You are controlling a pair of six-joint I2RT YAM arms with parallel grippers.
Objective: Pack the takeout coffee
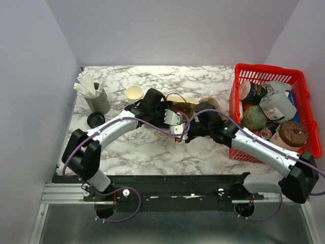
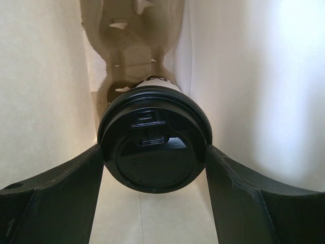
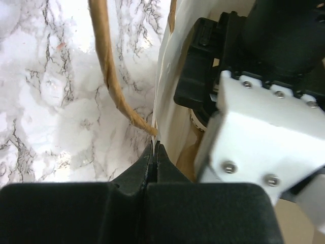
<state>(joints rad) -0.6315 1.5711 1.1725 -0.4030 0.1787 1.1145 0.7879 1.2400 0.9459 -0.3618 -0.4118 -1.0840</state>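
Takeout coffee (image 2: pixel 155 152): white cup with black lid, lid facing the left wrist camera, lying well inside the paper bag (image 2: pixel 45 91), bag walls on both sides.
Left tool (image 2: pixel 155 150): spread wide, one finger against each side of the lid; cup appears gripped between them.
Right tool (image 3: pixel 154 152): fully closed, pinching the bag's white rim just beside the brown handle (image 3: pixel 109 66), above the marble counter (image 3: pixel 51 101); judged to be holding the mouth open.
Progress: insertion largely done.
Outstanding, by judgement: set cup down, release, withdraw left tool, let go of rim.
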